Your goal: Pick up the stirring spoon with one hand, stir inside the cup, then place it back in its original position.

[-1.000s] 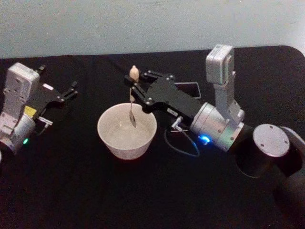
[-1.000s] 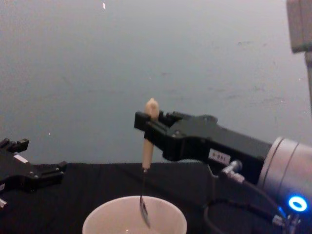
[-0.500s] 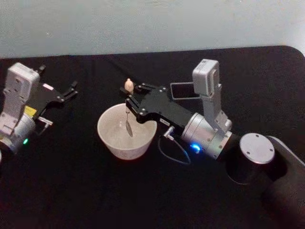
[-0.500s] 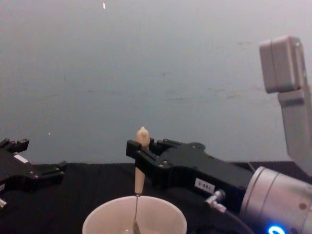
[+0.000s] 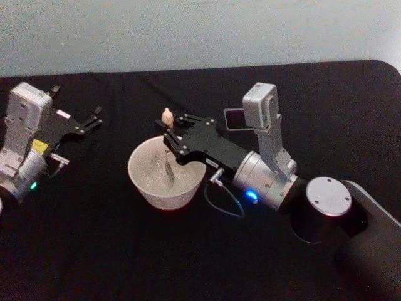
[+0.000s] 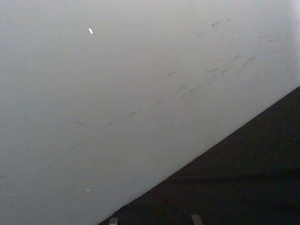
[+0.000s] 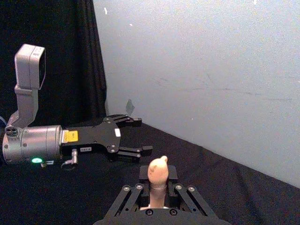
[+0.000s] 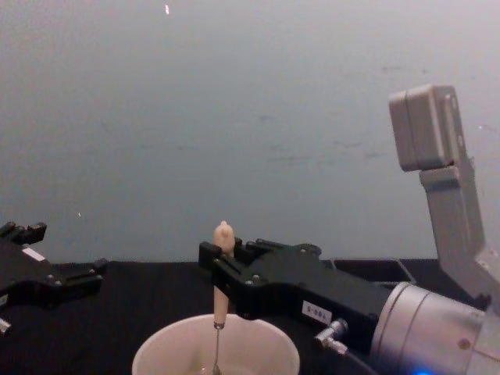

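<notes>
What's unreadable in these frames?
- Chest view: stirring spoon bowl cut off at bottom edge, inside the cup.
- Right wrist view: spoon shaft hidden beneath the right gripper holding it.
- Head view: dark holder partly behind the wrist camera.
- Left gripper parked left, open.

The spoon (image 8: 220, 301) has a smooth, pale wood-like handle and a thin bright metal shaft. The cup (image 5: 164, 191) looks smooth matt cream. The cloth (image 5: 94, 251) beneath is matt black.
</notes>
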